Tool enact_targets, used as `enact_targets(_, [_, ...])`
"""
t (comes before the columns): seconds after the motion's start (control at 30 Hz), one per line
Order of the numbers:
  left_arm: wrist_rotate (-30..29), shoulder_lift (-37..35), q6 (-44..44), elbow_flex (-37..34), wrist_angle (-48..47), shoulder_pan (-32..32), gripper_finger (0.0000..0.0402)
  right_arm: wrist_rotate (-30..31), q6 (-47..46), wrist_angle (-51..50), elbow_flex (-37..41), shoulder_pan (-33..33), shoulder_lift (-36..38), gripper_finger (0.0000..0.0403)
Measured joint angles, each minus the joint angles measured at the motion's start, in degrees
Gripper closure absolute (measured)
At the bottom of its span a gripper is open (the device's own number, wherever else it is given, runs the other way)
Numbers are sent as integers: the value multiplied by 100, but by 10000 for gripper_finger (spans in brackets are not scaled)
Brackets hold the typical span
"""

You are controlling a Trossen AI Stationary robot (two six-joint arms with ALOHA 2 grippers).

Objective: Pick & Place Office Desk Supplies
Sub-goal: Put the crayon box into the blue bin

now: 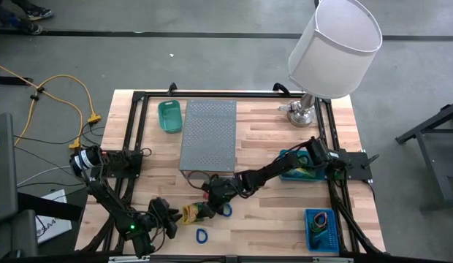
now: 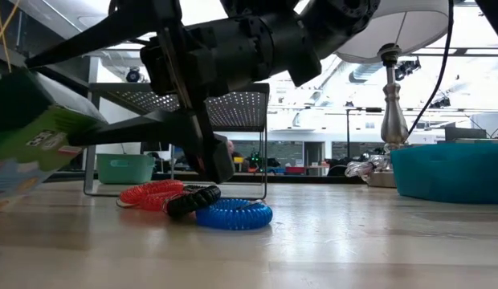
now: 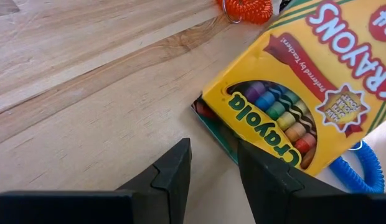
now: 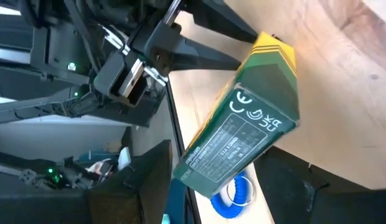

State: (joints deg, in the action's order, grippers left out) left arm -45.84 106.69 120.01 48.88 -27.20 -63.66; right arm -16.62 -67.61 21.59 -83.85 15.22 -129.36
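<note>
Saw some supplies already sorted into the teal tray [image 1: 287, 175] and blue tray [image 1: 308, 232], but still unsorted the crayon box [image 1: 191, 212], held off the table between the right gripper's part-open fingers, beside the left gripper [image 3: 211, 155], parted and empty, plus blue coil [image 2: 233, 215], red coil [image 2: 153, 193] and dark band [image 2: 193, 199].

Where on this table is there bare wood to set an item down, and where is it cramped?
Free: the wood right of the perforated box, up to the lamp, and the strip between the two blue bins. Crowded: the front centre, where both claws meet at the crayon box and coil bands.
</note>
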Motion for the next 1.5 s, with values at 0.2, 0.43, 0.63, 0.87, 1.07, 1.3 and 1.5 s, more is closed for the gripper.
enact_targets(0.2, [-84,0,-78,2,58,0,270,24,-26,-128,0,-2,4,192])
enact_targets(0.43, [-153,0,-146,13,73,-4,270,140,-20,-347,0,0,4,192])
enact_targets(0.63, [-249,0,-215,13,132,-4,270,164,-11,-476,2,0,7,192])
enact_targets(0.87, [-361,0,-223,13,170,-4,270,168,-11,-485,2,2,7,192])
enact_targets(1.07, [-460,2,-260,13,230,-4,270,282,-11,-514,2,2,7,193])
enact_targets(1.3, [-537,4,-468,11,331,0,270,278,-11,-515,2,2,7,233])
enact_targets(1.5, [-741,-135,-1105,2,404,2,270,255,-11,-514,2,4,7,267])
